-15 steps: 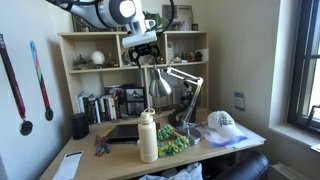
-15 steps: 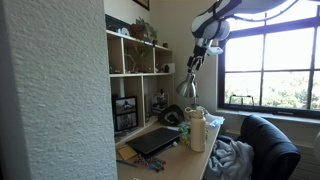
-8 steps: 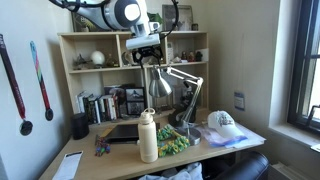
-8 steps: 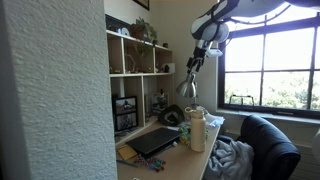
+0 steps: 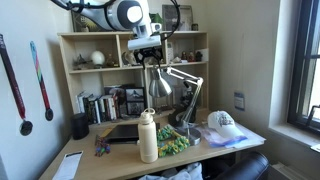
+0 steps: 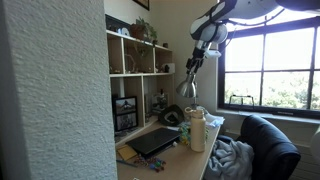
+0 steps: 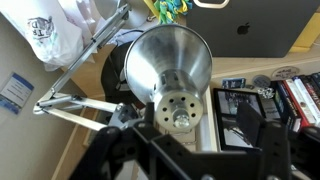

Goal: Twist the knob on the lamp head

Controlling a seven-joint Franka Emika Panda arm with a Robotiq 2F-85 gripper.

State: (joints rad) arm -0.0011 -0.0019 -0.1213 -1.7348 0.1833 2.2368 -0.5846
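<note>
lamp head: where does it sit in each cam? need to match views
Exterior view: lamp head at mid-frame, in front of the shelves, above the bottle.
Exterior view: lamp head just right of centre, between the shelves and the window.
Wrist view: lamp head fills the centre, seen from above.
Shared landmark: the laptop on the desk below the lamp.
</note>
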